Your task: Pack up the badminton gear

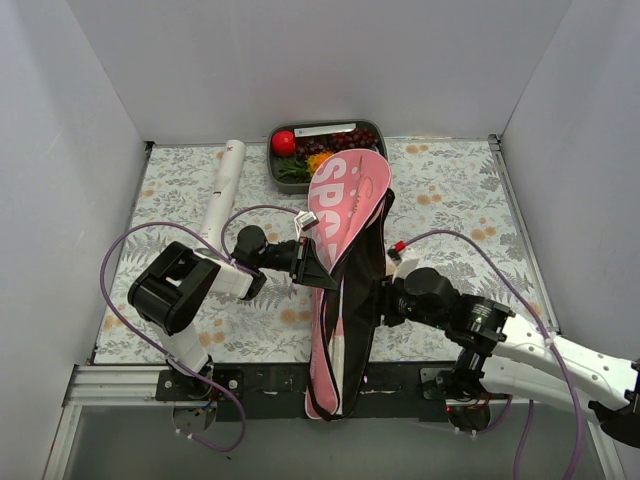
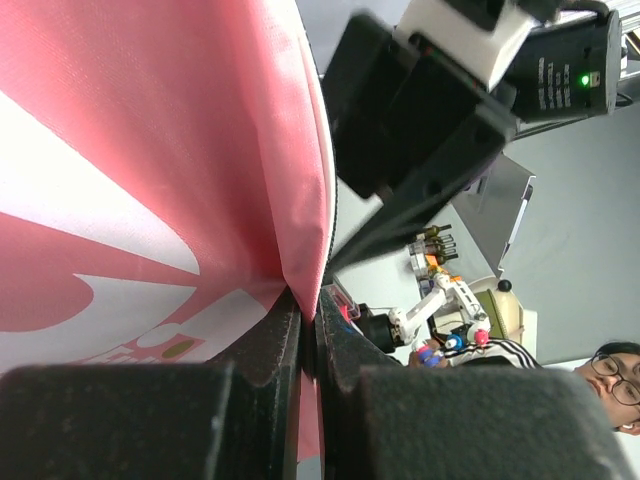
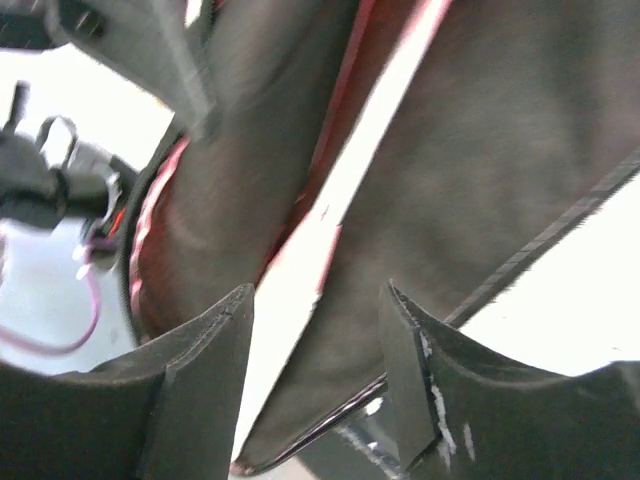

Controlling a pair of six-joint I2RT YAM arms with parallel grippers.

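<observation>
The long pink bag [image 1: 345,205] with white lettering and black edging lies lengthwise down the middle of the table, its top flap lifted. My left gripper [image 1: 308,256] is shut on the flap's right edge; in the left wrist view the pink cloth [image 2: 200,150] runs down into the closed gripper [image 2: 310,325]. My right gripper [image 1: 386,300] sits against the bag's right side. In its wrist view the gripper [image 3: 315,345] stands open, with the bag's dark lining [image 3: 470,150] just beyond the fingertips. A pale handle [image 1: 338,355] shows inside the bag's lower part. The white tube [image 1: 222,192] lies at the left.
A grey food tray [image 1: 373,128] with a red ball [image 1: 283,143] stands at the back, touching the bag's top end. White walls close the table on three sides. Purple cables loop beside both arms.
</observation>
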